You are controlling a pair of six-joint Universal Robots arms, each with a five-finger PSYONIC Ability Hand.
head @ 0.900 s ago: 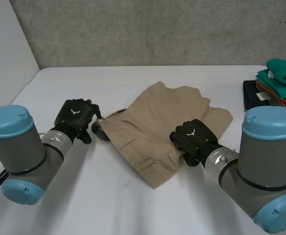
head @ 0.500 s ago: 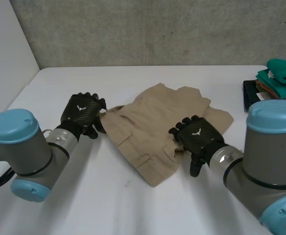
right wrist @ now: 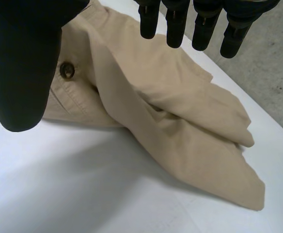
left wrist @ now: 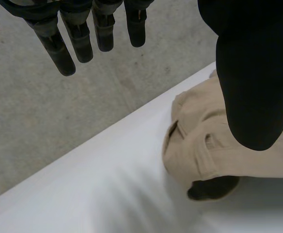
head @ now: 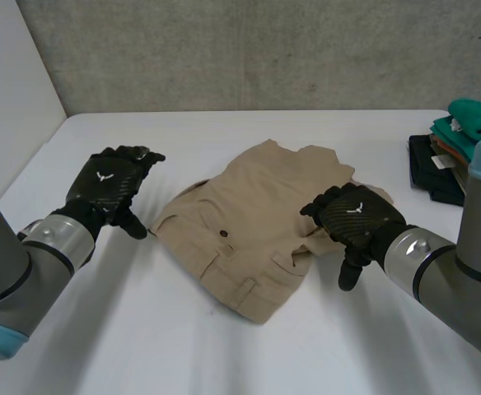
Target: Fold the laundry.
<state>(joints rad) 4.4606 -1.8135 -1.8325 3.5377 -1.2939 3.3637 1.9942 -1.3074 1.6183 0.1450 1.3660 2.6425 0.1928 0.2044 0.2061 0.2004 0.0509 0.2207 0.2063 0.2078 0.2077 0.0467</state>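
A pair of tan shorts [head: 261, 226] lies folded in the middle of the white table [head: 224, 354], with a pocket and a dark button facing up. My left hand [head: 107, 185] hovers open to the left of the shorts, clear of the cloth. My right hand [head: 357, 222] is open at the right edge of the shorts, above the cloth. In the left wrist view the straight fingers [left wrist: 83, 39] hold nothing and the shorts [left wrist: 214, 150] lie beyond the thumb. In the right wrist view the fingers [right wrist: 199, 24] are straight over the shorts [right wrist: 180, 121].
A stack of folded clothes [head: 463, 148], green on top with orange and black below, sits at the table's right edge. A grey concrete wall [head: 265, 49] runs behind the table.
Both hands have let go of the shorts and opened. The left hand drew back to the left and rose; the right hand rose a little above the cloth. The shorts have settled flatter.
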